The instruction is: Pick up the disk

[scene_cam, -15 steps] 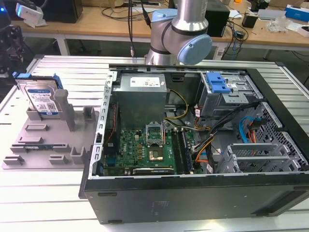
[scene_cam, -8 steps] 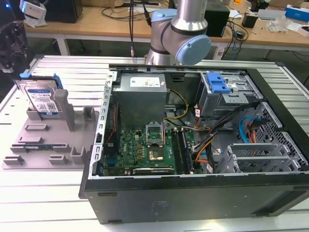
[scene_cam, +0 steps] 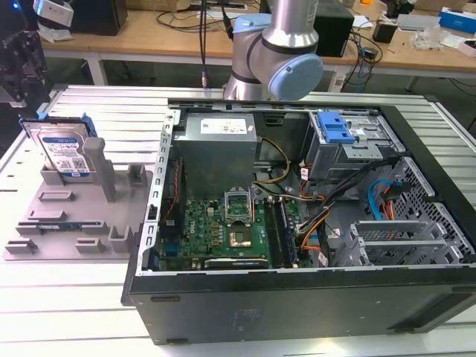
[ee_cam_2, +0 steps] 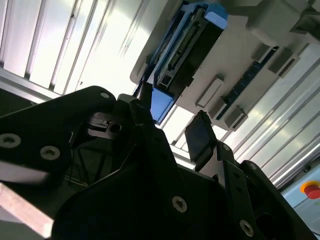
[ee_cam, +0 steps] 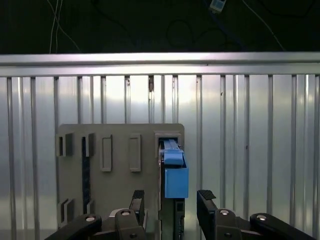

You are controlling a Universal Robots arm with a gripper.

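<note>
Disk [scene_cam: 65,152] upright, 10 o'clock in exterior view; likely rigid, dense, shock-sensitive; gripper [ee_cam: 171,201] wide, straddling flat faces; grip there.

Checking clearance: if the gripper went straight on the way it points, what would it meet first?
Probably the disk, standing on edge in the fixture tray, between the gripper's open fingers; depth is unclear.

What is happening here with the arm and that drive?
The arm's end effector is above the disk, which stands upright in the grey fixture tray beside the open computer case. Its open fingers flank the disk's top edge and have not closed on it.
</note>
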